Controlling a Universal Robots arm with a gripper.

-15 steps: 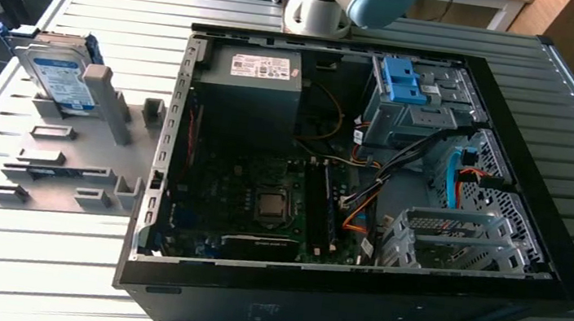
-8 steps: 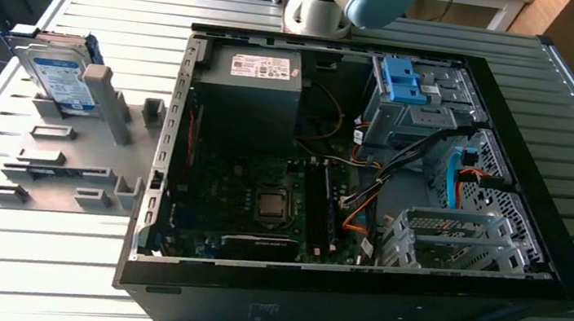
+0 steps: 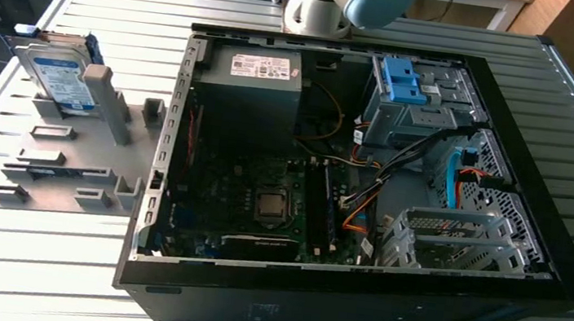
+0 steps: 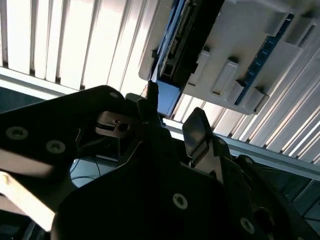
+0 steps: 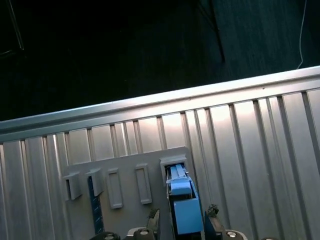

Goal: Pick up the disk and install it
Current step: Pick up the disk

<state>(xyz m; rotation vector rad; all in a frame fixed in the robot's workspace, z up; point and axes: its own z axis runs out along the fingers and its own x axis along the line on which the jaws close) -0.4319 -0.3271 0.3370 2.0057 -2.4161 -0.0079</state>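
Clearance separates the gripper (image 5: 182,220) from the disk (image 5: 180,197). In the first wrist view the two fingertips (image 5: 154,220) stand apart on either side of the disk's blue-framed edge, holding nothing and touching nothing (the second wrist view bears this out, with a gap between the grey pad (image 4: 197,132) and its thin partner). The disk stands on edge in a slot of the grey holder (image 5: 125,165). The holder lies on the slatted table (image 3: 12,258) at the exterior view's left, just beside the open computer case (image 3: 357,305) and outside it. In the exterior view the disk (image 3: 57,75) is near upright, its labelled face broadside to the camera. The relation that counts is that the gripper looks down on the disk's narrow top edge. That edge runs in line with the gap between the fingers, so the fingers face its two flat sides. Judging from this, the tool is lined up over the disk but not yet down on it, and the pick-up has not been made.
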